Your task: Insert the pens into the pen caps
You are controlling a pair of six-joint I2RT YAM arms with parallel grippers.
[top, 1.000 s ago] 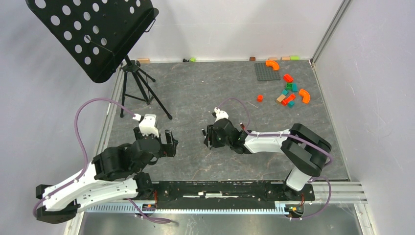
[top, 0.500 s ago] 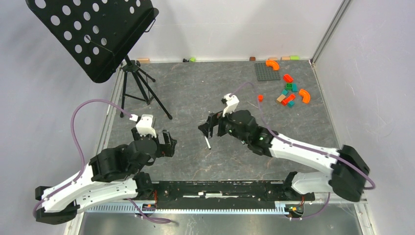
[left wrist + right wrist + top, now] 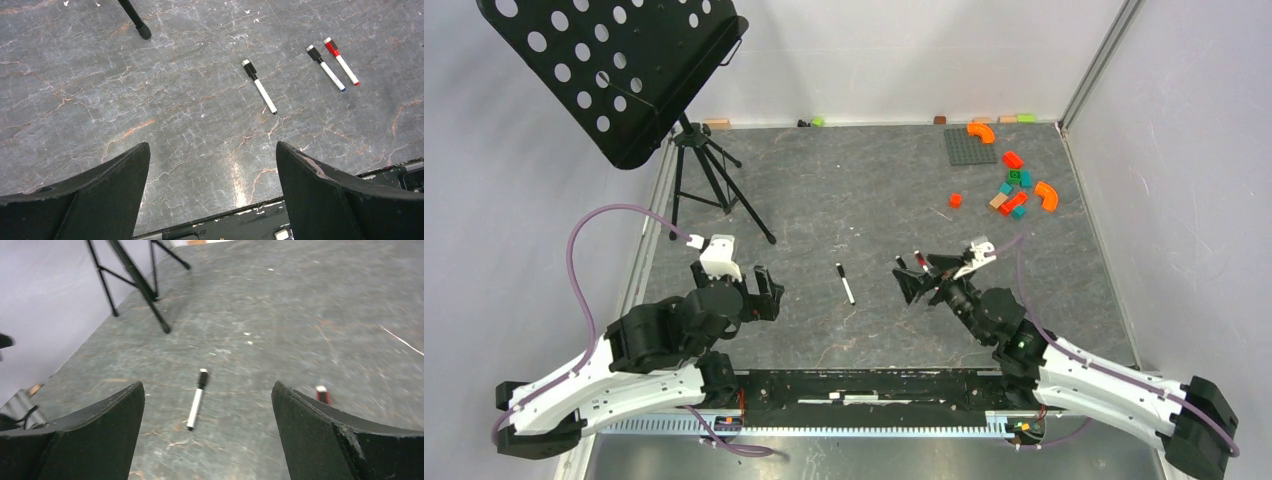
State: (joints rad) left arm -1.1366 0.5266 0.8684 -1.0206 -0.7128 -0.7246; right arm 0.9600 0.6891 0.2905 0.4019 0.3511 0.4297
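L gripper (image 3: pixel 771 294) wide, empty. Black pen (image 3: pixel 846 283) lies flat on table (image 3: pixel 824 200) btwn the two, at 3 o'clock from it, long axis 11-to-5. R gripper (image 3: pixel 908 285) also wide, empty, looks nearer; I'd go w/ R.

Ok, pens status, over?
Left gripper, right gripper: jaws open, empty. Middle pen, second black-capped pen, red-capped pen lying capped on table. Toy blocks well clear.

The dark-grey stone counter (image 3: pixel 150 100) shows pale, rusty veins; slim plastic markers (image 3: pixel 259 86) are white, two black-capped, one red-capped.
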